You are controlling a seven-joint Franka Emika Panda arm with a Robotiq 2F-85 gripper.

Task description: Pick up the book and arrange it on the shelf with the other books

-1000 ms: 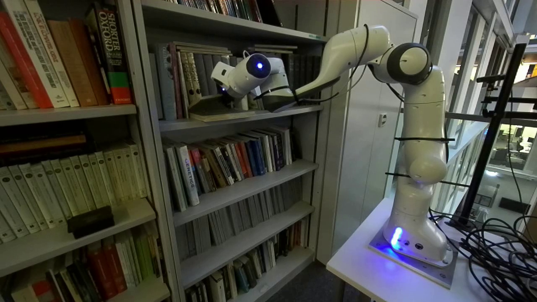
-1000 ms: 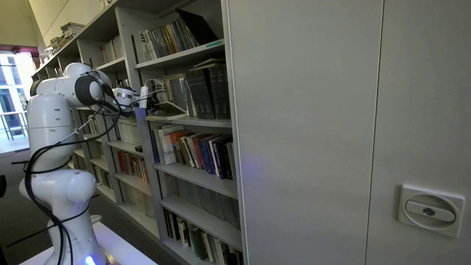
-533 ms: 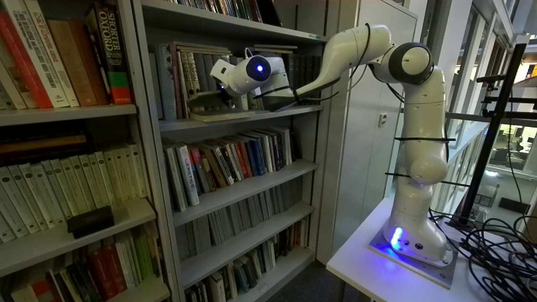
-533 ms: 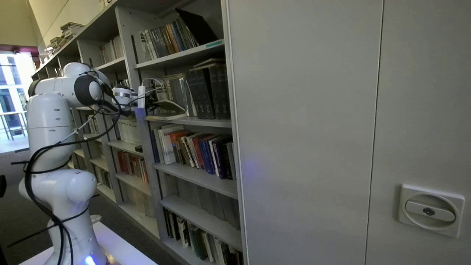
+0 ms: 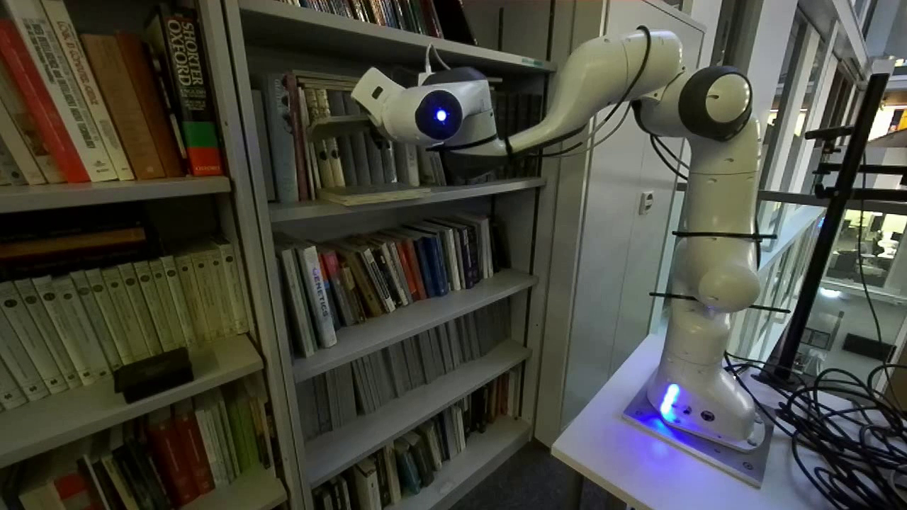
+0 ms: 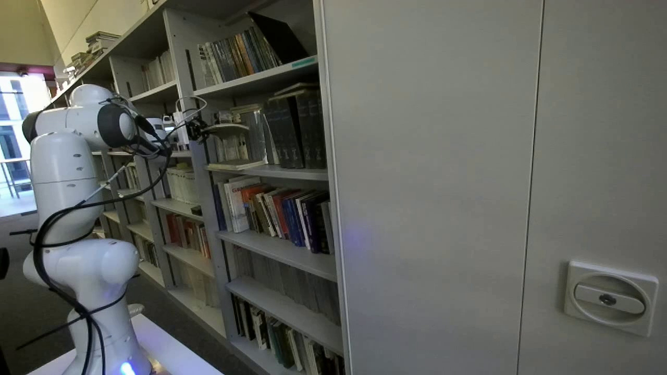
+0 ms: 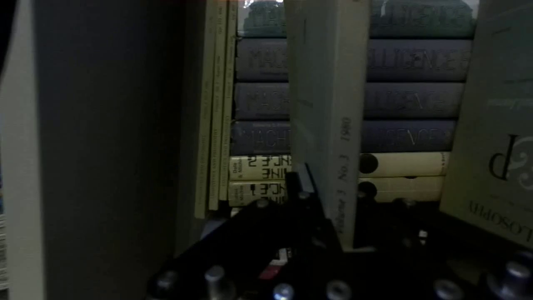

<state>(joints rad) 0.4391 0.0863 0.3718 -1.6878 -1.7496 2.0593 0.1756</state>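
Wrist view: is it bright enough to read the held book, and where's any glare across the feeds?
Wrist view: dim, the gripper nearly black, yet "1980" reads on the book, and white glare edges the green spine. In both exterior views, blue light flares on the base. In an exterior view, the window is partly washed out.

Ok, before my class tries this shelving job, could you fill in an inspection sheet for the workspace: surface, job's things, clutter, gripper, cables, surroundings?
Surface: white table under the robot base.
Job's things: held book, in the air at the grey shelf; other books upright behind it.
Clutter: flat-lying volume beneath the held book; dark object on the neighbouring bookcase.
Gripper: closed on the held book.
Cables: black tangle beside the robot base; black cables along the arm.
Surroundings: grey cabinet front with a handle; bright glazing.
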